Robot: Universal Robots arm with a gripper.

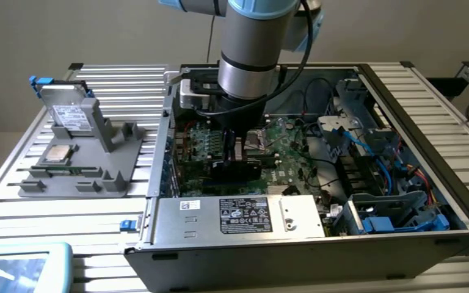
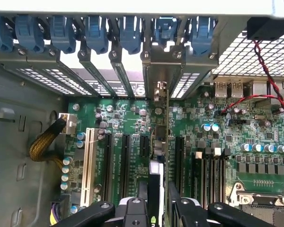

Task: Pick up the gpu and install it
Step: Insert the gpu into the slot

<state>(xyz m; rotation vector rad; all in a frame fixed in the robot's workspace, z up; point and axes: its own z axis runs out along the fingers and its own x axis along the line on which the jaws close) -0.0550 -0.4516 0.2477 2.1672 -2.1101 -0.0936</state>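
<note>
The open computer case (image 1: pixel 430 183) takes up most of the slatted metal table (image 1: pixel 7 201), and the pincer (image 1: pixel 236 166) is down inside it, low over the green motherboard (image 1: pixel 287 146). In the wrist view the pincer (image 2: pixel 157 203) is clenched on the gpu (image 2: pixel 160 156), which stands on edge between the fingers (image 2: pixel 184 210) and runs straight ahead from them; its metal bracket (image 2: pixel 160 71) reaches the row of rear slot openings beyond the fingertips.

To do this step well, I judge the card's lower edge must stay parallel with the long black expansion slots (image 2: pixel 124 161) beside it, with the bracket meeting its own rear opening, and the push must be straight down, not rocked. Whether the card is already seated in a slot I cannot tell.

Room is tight: the blue slot latches (image 2: pixel 97 33) crowd the far end, a braided yellow cable (image 2: pixel 42 144) sits well off to one side of the pincer, and red wires (image 2: pixel 270 71) hang to the other. Outside the case, far from the pincer, a grey parts holder (image 1: pixel 80 165) carries a hard drive (image 1: pixel 68 113) and a CPU chip (image 1: pixel 59 152).
</note>
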